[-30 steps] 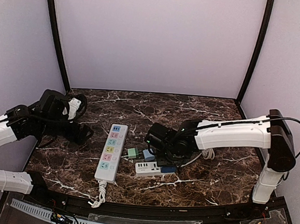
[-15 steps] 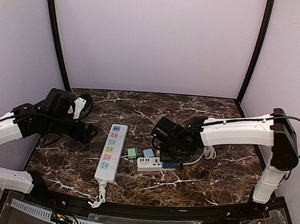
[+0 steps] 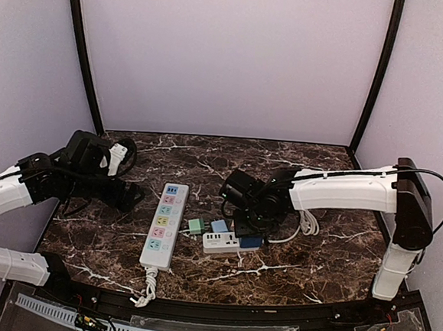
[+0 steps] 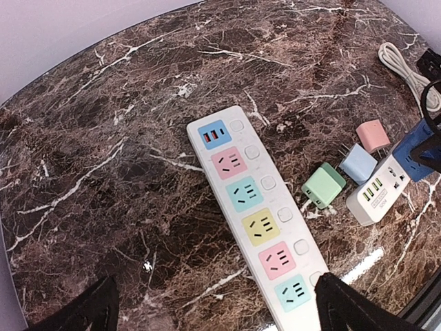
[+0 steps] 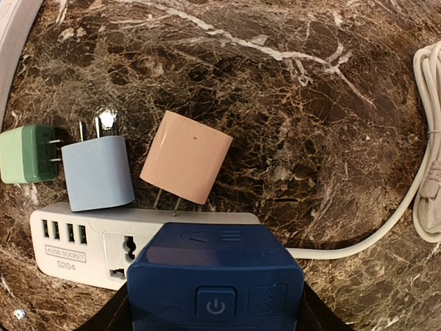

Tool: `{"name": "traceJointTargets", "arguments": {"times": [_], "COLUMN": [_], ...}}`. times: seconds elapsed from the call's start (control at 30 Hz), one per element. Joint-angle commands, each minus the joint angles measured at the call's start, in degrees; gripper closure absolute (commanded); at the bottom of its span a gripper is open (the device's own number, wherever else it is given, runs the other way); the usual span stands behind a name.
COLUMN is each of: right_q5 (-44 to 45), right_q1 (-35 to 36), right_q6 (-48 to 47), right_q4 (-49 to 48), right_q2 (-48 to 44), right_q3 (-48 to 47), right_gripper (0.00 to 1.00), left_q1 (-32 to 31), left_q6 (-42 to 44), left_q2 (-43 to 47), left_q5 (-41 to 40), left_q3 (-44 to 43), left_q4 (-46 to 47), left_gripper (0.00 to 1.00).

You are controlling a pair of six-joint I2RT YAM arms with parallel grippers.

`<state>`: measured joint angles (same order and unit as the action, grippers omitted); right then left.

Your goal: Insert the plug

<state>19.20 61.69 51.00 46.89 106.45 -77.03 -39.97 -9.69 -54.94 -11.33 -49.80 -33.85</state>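
Right hand (image 5: 215,312) clamped on blue plug (image 5: 215,272), plug sitting over socket of small white strip (image 5: 72,243) mid-desk, toward near edge. Full seating unclear; final push probably left. Left hand (image 4: 217,307) wide apart near left edge.

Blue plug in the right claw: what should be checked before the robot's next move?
1. Grip: blue plug held in the right gripper: ok.
2. Position: plug above the small white strip, partly covering its socket: ok.
3. Prongs lined up with the holes: cannot tell, hidden underneath.
4. Obstruction: pink adapter off the socket, lying beside the strip: ok.
5. Other arm: left gripper open left of the long strip, apart from the work: ok.
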Motion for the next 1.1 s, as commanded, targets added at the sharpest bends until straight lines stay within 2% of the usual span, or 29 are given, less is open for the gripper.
{"name": "traceJointTargets", "arguments": {"times": [0.0, 0.17, 0.57, 1.07], "right_q5": [-2.97, -4.46, -6.66, -7.86], "right_q1": [-2.76, -2.63, -2.62, -3.52], "right_q6": [-1.85, -1.14, 1.00, 0.91], "right_q4": [9.13, 10.65, 13.19, 17.23], "right_q2": [8.97, 7.79, 5.82, 1.09], "right_q3": [4.60, 2.57, -3.24, -13.49], "right_gripper": [0.67, 0.43, 0.03, 0.01], "left_q1": [0.33, 0.34, 0.37, 0.33], "left_q6": [1.18, 1.60, 2.83, 5.14], "left_q2": [1.34, 1.62, 2.38, -1.22], "left_q5": [1.15, 1.73, 4.53, 10.96], "left_q3": [0.31, 0.58, 1.84, 0.26], "left_q4": [1.39, 2.02, 3.49, 4.14], "left_gripper": [0.00, 0.00, 0.00, 0.00]}}
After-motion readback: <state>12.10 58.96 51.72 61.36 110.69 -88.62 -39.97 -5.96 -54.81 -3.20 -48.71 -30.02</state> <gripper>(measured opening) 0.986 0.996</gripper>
